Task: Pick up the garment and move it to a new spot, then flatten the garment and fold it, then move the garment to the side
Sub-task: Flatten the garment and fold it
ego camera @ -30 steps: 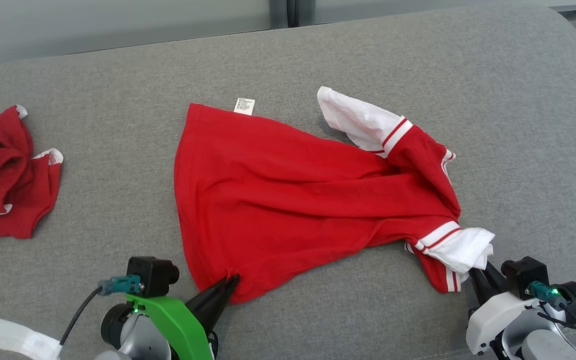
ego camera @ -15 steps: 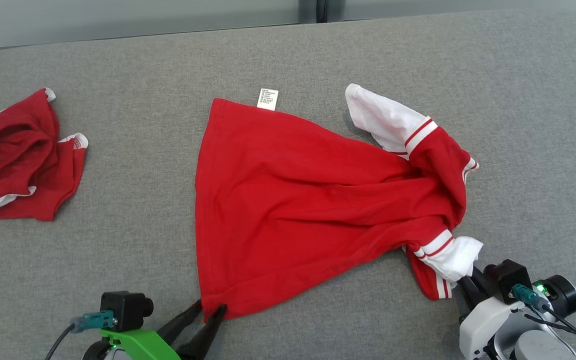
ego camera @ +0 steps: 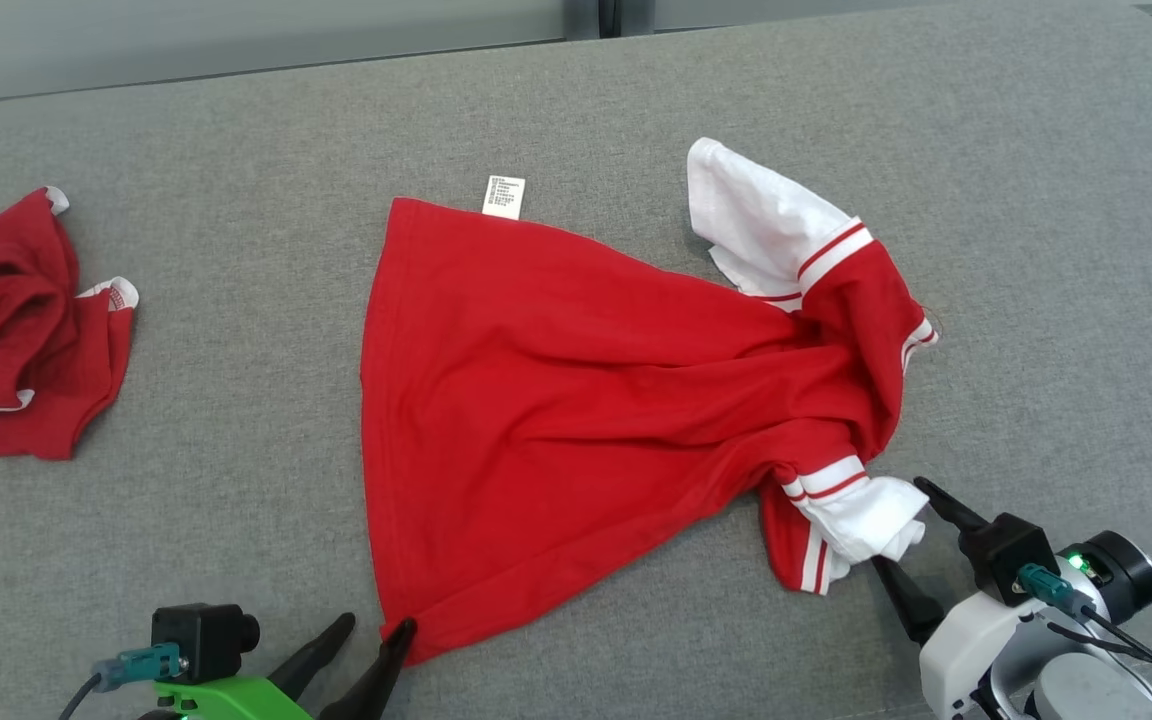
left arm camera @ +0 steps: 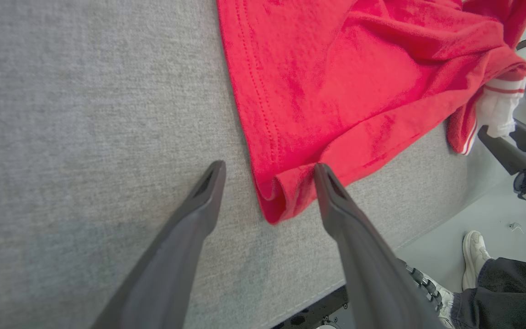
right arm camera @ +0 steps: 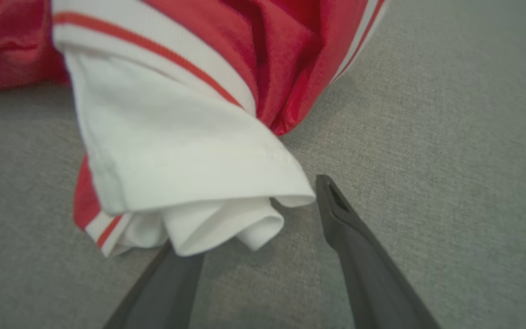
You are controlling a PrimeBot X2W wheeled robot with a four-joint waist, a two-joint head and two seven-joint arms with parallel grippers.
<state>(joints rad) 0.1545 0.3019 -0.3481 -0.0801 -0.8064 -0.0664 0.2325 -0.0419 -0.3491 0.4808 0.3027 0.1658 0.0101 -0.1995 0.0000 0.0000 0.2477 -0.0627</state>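
The garment (ego camera: 586,400), a red shirt with white, red-striped sleeves, lies spread and wrinkled on the grey padded surface (ego camera: 236,520). My left gripper (ego camera: 376,625) stands open at the shirt's near hem corner. In the left wrist view, that corner (left arm camera: 281,196) lies loose between the left gripper's (left arm camera: 268,167) spread fingers. My right gripper (ego camera: 898,523) is open around the near white sleeve (ego camera: 861,515). In the right wrist view the sleeve (right arm camera: 176,151) drapes over the tip of one finger of the right gripper (right arm camera: 249,214); the other finger stands free beside it.
A second crumpled red garment (ego camera: 16,330) lies at the far left of the surface. A white label (ego camera: 504,197) sticks out at the shirt's far edge. Beyond the surface's near edge, a person's shoe (left arm camera: 473,246) stands on the floor.
Both grippers have gone from shut to open, letting go of the hem corner and the white sleeve. The shirt now rests loose on the surface. The head camera has shifted slightly.
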